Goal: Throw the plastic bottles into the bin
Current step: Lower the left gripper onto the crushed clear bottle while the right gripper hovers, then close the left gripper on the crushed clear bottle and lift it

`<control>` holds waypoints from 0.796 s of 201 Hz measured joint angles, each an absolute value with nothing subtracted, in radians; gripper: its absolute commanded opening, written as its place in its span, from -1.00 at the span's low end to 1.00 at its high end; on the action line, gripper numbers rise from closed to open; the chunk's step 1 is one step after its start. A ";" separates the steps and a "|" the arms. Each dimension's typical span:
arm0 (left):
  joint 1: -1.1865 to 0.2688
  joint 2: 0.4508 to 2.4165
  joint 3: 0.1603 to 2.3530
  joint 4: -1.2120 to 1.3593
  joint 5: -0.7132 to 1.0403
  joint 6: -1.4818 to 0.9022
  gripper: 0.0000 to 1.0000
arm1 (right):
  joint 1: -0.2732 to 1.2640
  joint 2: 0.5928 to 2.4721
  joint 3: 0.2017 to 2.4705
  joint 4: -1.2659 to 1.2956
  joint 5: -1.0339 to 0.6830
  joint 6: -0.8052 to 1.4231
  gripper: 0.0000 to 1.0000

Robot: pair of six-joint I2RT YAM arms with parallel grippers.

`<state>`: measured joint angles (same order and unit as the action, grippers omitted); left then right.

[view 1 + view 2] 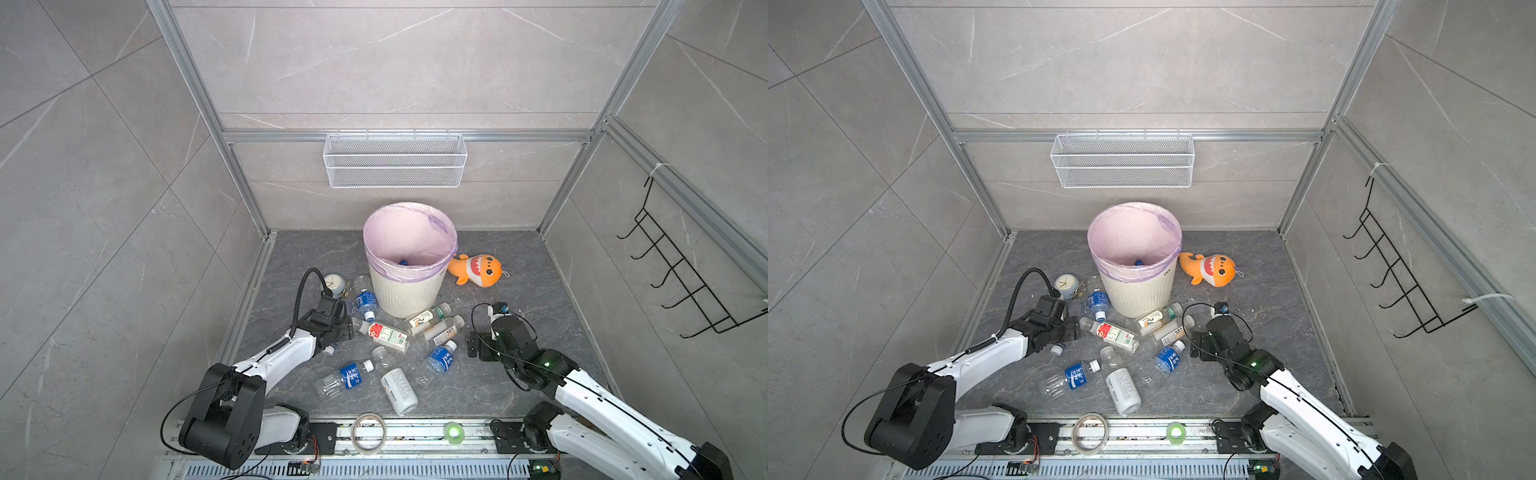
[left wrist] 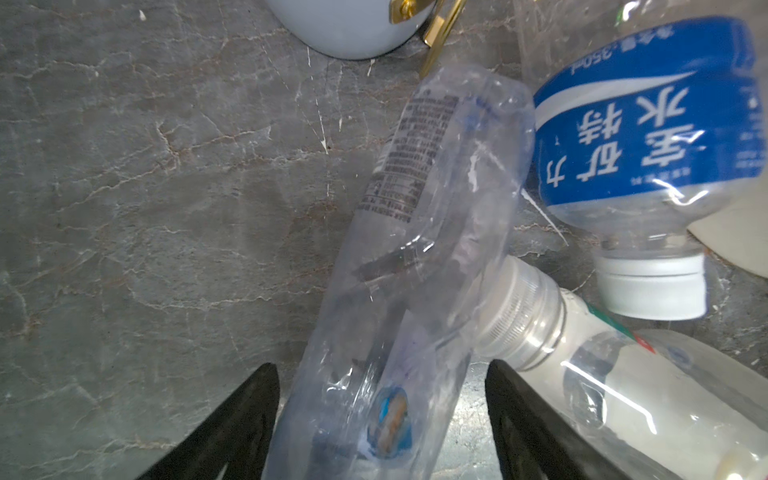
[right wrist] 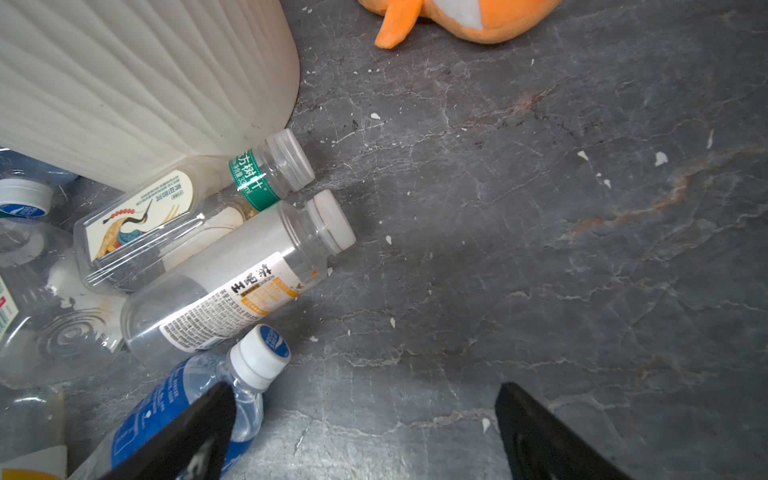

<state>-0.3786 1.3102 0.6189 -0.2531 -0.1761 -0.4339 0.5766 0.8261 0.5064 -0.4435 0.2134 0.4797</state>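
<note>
The bin (image 1: 405,295) (image 1: 1136,295), ribbed cream with a lilac bag, stands at the back; something blue lies inside. Several plastic bottles lie on the floor in front of it. A crushed clear bottle (image 2: 436,199) lies between the jaws of my left gripper (image 2: 382,368) (image 1: 341,326). One jaw touches it, the other stands a little off. Beside it lie a blue-label bottle (image 2: 640,124) and a red-and-white one (image 2: 602,374). My right gripper (image 3: 365,388) (image 1: 473,343) hangs open over bare floor, one finger above another blue-label bottle (image 3: 166,411).
A pale-blue clock (image 1: 334,284) sits left of the bin and an orange plush shark (image 1: 478,270) to its right. Two tape rolls (image 1: 368,432) lie on the front rail. A wire basket (image 1: 395,160) hangs on the back wall, a hook rack (image 1: 681,266) on the right wall.
</note>
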 measured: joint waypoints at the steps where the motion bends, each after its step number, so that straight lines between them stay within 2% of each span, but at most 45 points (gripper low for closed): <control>1: -0.379 1.311 0.619 -0.253 -0.176 -0.434 0.54 | 0.577 0.826 0.506 -0.443 0.213 0.480 1.00; 120: -0.379 1.431 0.685 -0.263 -0.172 -0.434 0.45 | 0.577 0.857 0.506 -0.443 0.218 0.480 1.00; 160: -0.377 1.453 0.695 -0.265 -0.171 -0.434 0.22 | 0.577 0.857 0.506 -0.443 0.221 0.480 1.00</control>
